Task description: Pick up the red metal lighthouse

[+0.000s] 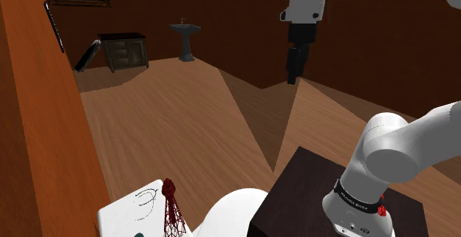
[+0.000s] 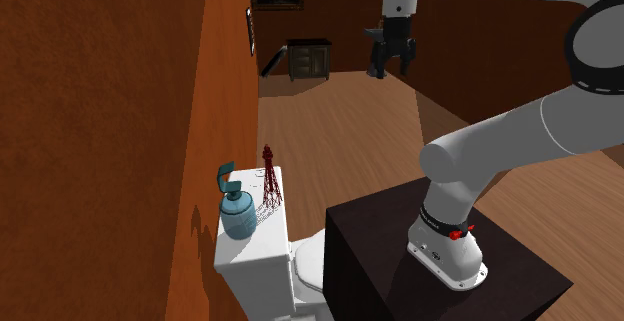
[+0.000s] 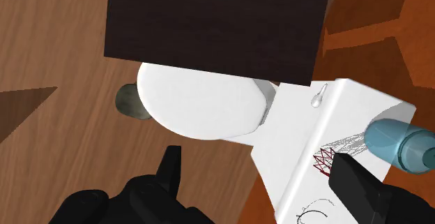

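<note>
We are looking over a wooden floor [image 1: 185, 117] that is running between reddish-brown walls [image 1: 29, 125]. The white arm [image 1: 399, 154] is rising from its dark box stand [image 1: 295, 198] and reaching high over the floor. A white toilet [image 2: 300, 264] is sitting against the stand, with its tank [image 2: 232, 264] backing onto the wall. At the far end of the room, a dark cabinet [image 1: 125, 51] and a pedestal sink [image 1: 185, 40] are standing against the walls. The black end effector [image 2: 390, 69] is hanging in the air with its fingers spread apart, gripping nothing, well apart from the tank. A blue pump bottle [image 2: 238, 214] is standing on the tank's lid. The red lattice lighthouse [image 2: 269, 181] is standing upright on that same lid, just beside the bottle.
</note>
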Motion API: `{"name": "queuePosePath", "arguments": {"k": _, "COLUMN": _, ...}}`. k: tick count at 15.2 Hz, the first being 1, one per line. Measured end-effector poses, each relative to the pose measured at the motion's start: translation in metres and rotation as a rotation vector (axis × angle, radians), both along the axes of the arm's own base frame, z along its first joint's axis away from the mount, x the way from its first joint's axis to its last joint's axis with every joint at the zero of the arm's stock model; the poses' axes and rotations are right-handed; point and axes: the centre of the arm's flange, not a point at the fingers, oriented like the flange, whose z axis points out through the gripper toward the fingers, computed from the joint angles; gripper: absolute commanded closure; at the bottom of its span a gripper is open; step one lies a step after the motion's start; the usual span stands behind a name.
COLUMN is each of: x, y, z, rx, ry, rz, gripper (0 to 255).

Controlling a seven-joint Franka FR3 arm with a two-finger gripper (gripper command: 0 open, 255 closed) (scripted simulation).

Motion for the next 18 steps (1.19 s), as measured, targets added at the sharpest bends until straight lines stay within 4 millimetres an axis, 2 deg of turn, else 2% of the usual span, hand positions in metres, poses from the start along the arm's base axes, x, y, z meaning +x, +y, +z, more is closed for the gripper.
{"name": "queuePosePath", "arguments": {"k": 2, "x": 0.001, "y": 0.006, "z": -0.003, "rx": -0.001, "ry": 0.002, "rz": -0.012, "gripper": 0}}
{"name": "queuePosePath", "arguments": {"k": 5, "x": 0.0, "y": 0.035, "z": -0.019, "rx": -0.004, "ry": 0.017, "rz": -0.089, "gripper": 0}}
{"name": "queuePosePath", "arguments": {"k": 12, "x": 0.013, "y": 0.112, "z": -0.062, "rx": -0.013, "ry": 0.054, "rz": -0.301, "gripper": 0}}
{"name": "queuePosePath", "arguments": {"k": 18, "x": 0.038, "y": 0.175, "z": -0.097, "rx": -0.021, "ry": 0.087, "rz": -0.483, "gripper": 0}}
